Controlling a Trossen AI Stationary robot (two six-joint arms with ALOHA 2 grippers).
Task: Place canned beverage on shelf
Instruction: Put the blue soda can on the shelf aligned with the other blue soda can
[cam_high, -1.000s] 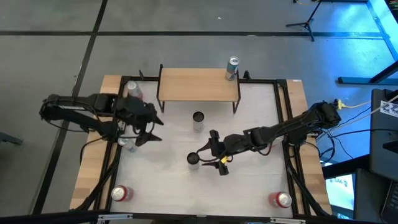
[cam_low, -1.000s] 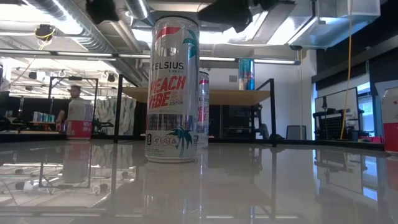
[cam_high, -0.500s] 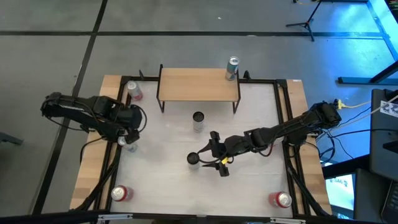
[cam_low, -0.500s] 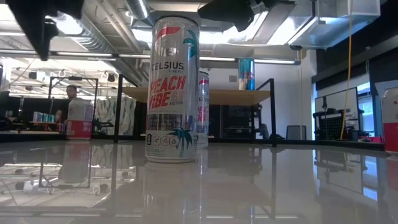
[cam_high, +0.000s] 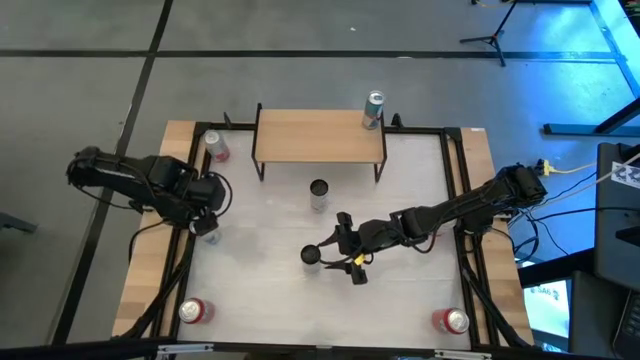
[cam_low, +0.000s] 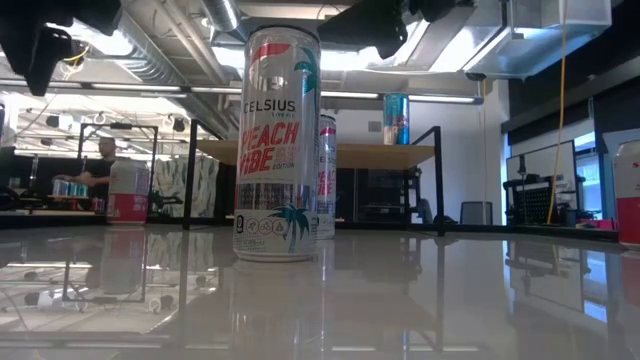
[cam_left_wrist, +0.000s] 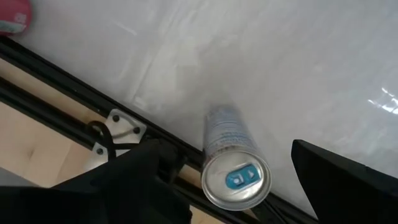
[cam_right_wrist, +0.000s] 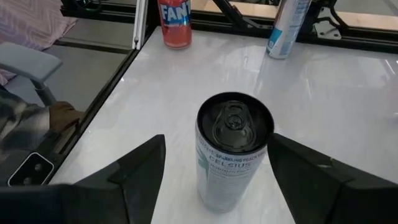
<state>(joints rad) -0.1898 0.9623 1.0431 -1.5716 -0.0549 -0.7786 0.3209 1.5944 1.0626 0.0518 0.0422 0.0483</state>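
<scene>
Nearest the low camera, a Celsius can (cam_low: 277, 145) stands upright on the white desk (cam_high: 260, 290), near its middle. The right gripper (cam_right_wrist: 214, 163) sits level with this can's top, its jaws spread to either side of the can and clear of it. Behind it a second tall can (cam_high: 318, 193) stands before the shelf (cam_high: 318, 136), which carries a blue-topped can (cam_high: 373, 110) at its right end. At the desk's left edge the left gripper (cam_left_wrist: 249, 174) hangs over a silver can with a blue tab (cam_left_wrist: 235, 168), jaws wide and apart from it. A red can (cam_high: 214, 146) stands beside the shelf's left end; two more red cans (cam_high: 194, 311) (cam_high: 452, 320) mark the near corners.
</scene>
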